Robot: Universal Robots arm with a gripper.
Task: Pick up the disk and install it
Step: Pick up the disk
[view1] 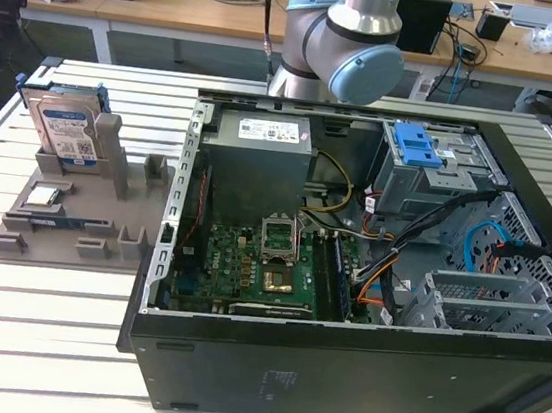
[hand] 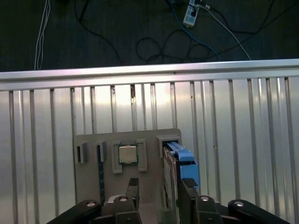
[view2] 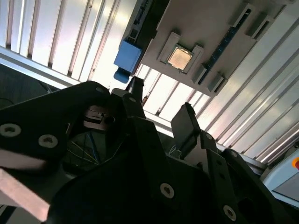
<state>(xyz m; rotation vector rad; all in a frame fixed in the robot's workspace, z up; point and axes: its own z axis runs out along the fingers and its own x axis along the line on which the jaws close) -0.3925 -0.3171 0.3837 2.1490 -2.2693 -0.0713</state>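
Disk (view1: 69, 131) stands on edge in grey fixture (view1: 62, 228), upper left of the exterior view, beside open computer case (view1: 338, 360). Arm (view1: 346, 44) at upper centre, behind case. Gripper (hand: 160, 184) released, fingers spread, grasping nothing.

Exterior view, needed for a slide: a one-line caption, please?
Disk standing upright in grey holder beside the open computer case, robot arm beyond it.

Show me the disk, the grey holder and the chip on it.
disk (view1: 68, 131): exterior view, on its blue-and-white label.
holder (view1: 90, 204): exterior view, on its bare flat base.
chip (hand: 127, 154): first wrist view, on its metal top.
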